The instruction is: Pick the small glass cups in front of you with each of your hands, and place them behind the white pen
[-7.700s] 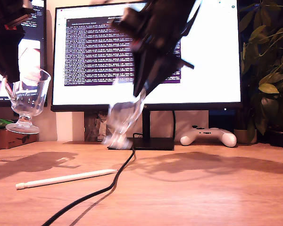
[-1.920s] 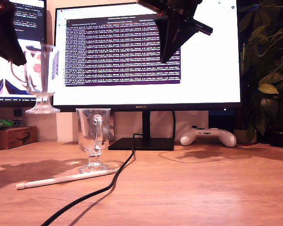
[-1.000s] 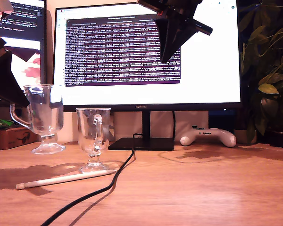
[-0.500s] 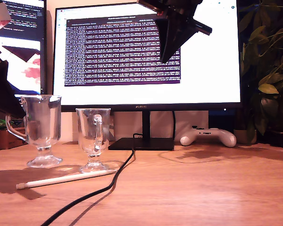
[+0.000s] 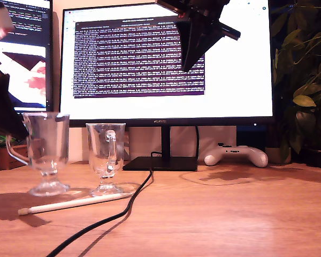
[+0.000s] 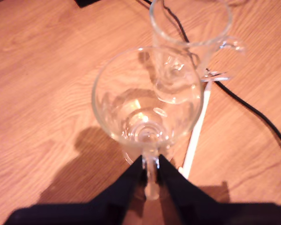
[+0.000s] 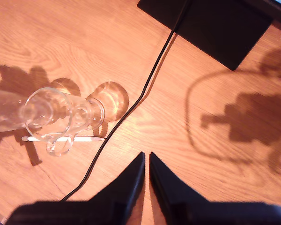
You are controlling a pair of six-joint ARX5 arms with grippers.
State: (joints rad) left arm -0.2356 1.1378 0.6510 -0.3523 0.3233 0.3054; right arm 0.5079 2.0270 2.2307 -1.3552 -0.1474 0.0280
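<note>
Your first pincer (image 6: 150,164) is clamped narrow on the loop handle of the first clear glass stemmed mug (image 6: 145,98). In the exterior view that mug (image 5: 43,152) sits at about 9 o'clock from the second matching clear glass mug (image 5: 106,158), which stands free just beside it. Both are on the far side of the long thin white pen (image 5: 69,203). The pen's long axis runs roughly 9-to-3 across the wooden worktop (image 5: 230,214) in that view, with the 3 o'clock end tipped slightly away from the camera. What the next move turns on, I'd say, is that the handle points straight back at the pincer with the free mug close beyond the rim. So opening and backing out along the handle line should keep you off its neighbour. Your second pincer (image 7: 146,157) is up high near 1 o'clock in the exterior view, nearly closed and empty, well apart from everything. Hard to call: whether the held mug's round foot is fully down on the worktop or a hair above it. The first arm is mostly cut off at the exterior view's left edge. A black cable (image 5: 112,214) crosses just past the pen's end.
</note>
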